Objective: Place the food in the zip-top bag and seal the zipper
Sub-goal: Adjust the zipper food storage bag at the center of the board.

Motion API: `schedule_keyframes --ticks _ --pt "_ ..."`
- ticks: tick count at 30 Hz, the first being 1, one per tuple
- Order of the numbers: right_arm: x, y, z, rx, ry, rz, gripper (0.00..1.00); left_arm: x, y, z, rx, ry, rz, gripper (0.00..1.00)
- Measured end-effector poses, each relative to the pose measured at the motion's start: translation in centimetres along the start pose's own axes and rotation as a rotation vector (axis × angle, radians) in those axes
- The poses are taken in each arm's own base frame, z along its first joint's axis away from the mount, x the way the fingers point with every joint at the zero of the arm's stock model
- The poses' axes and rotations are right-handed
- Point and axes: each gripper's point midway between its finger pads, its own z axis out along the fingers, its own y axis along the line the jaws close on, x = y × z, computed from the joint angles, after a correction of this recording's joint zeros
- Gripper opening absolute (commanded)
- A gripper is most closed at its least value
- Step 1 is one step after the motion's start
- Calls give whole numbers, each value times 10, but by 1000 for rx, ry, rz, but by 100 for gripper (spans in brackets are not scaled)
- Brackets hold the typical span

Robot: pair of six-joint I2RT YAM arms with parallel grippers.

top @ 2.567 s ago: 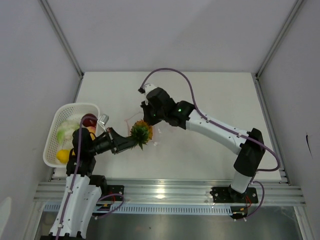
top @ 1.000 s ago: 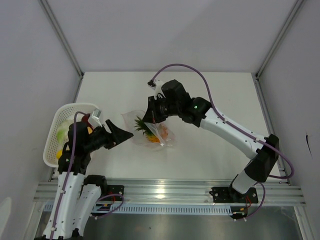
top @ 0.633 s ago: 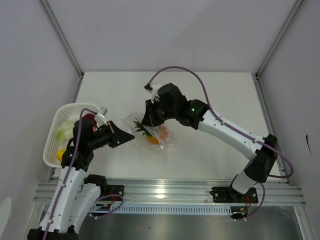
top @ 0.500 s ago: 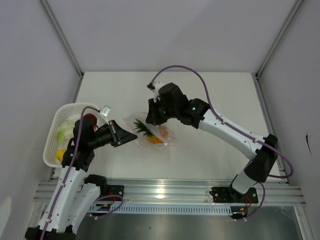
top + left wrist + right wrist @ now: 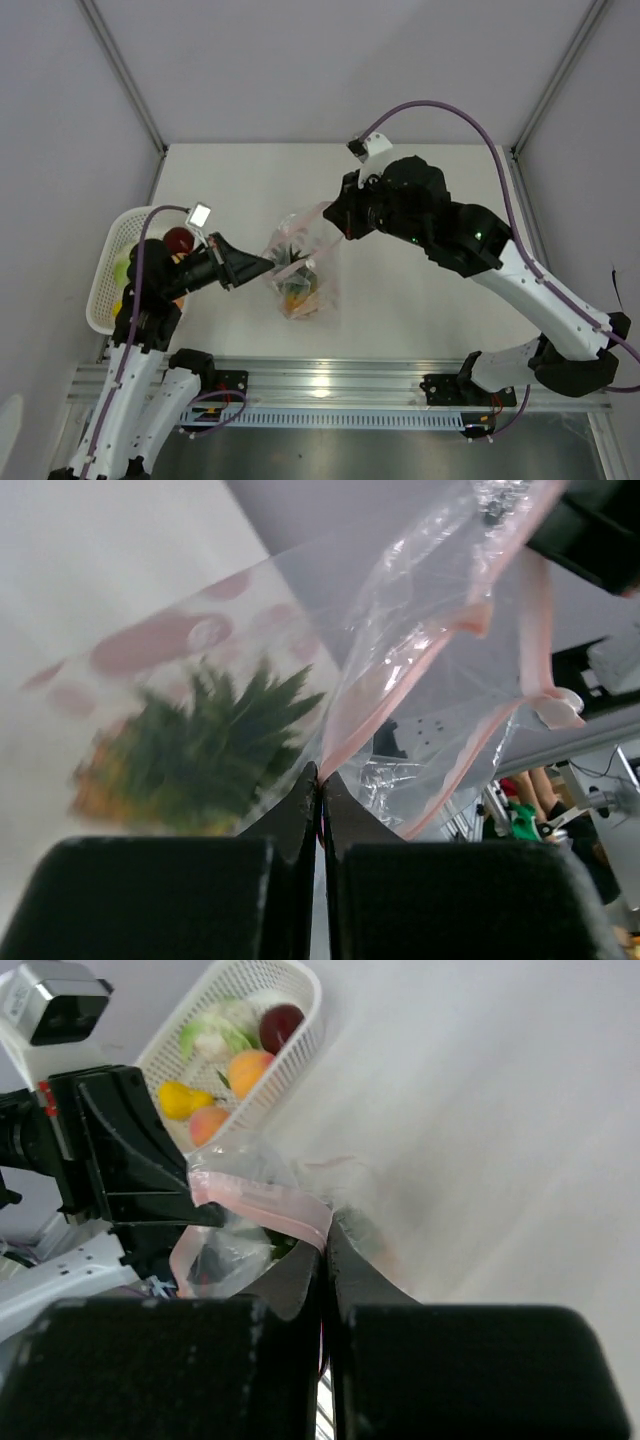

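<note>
**Both grippers clamp the bag's mouth, fruit inside**

In the overhead view the zip-top bag [image 5: 300, 272] hangs at centre frame, a little left, strung between the two arms above the table [image 5: 440, 290]. The left gripper [image 5: 266, 265] reaches in from the left with its fingers pressed fully together on the bag's edge. Its wrist view shows the film and the pinkish-red zipper [image 5: 400, 695] caught between the tips. The right gripper [image 5: 338, 213] comes in from the upper right and is likewise pinched tight on the strip's other end. Between the two grips the zipper's halves stand apart, so the mouth gapes. A toy pineapple [image 5: 200, 742] with green leaves lies inside the bag. A dark red apple [image 5: 180, 240] and yellow, orange and pale green pieces lie in the white basket [image 5: 112, 238] at the left edge, behind the left arm.
</note>
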Motion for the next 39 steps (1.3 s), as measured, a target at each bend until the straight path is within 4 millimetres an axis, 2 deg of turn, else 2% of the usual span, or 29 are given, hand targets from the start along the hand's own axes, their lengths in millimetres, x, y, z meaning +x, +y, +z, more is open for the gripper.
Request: schedule_keyframes --ticks 3,6,7,9,10,12,13,16,19,20,22,24,27,30,32,34,36,39 --pt "30 -19 21 48 66 12 0 27 50 12 -108 80 -144 1" --pt "91 -46 66 123 221 15 0 51 84 14 -209 143 -256 1" --pt "111 -55 78 147 278 14 0 56 87 13 -225 159 -280 1" --pt "138 -67 93 186 359 10 0 54 83 12 -218 157 -273 1" --pt "142 -69 96 192 373 9 0 49 76 12 -204 147 -255 1" --pt "141 -67 93 196 380 0 0 33 56 10 -163 117 -205 1" --pt "131 -62 90 187 362 -5 0 21 41 9 -132 93 -165 1" --pt "85 -36 74 134 245 -20 0 -11 -10 1 -18 16 -25 0" --pt "41 -5 41 57 109 -37 0 -22 -39 -8 56 -26 66 1" --pt "31 4 29 31 75 -39 0 -21 -40 -9 60 -27 72 1" --pt "17 13 9 -5 16 -35 0 -16 -27 -6 32 -15 41 1" --pt "10 7 1 0 -15 -25 0 -3 0 1 -30 25 -32 1" --pt "23 -18 13 58 12 -11 0 15 34 9 -116 89 -134 1" --pt "62 -49 42 151 131 -13 0 23 49 11 -159 122 -189 0" --pt "86 -65 58 206 212 -19 0 20 42 10 -141 110 -169 1" --pt "97 -70 62 227 252 -27 0 11 27 7 -108 75 -124 0" --pt "94 -67 58 224 243 -32 0 0 10 3 -70 37 -68 1" --pt "76 -58 41 201 182 -35 0 -13 -13 -2 -18 -2 4 1"
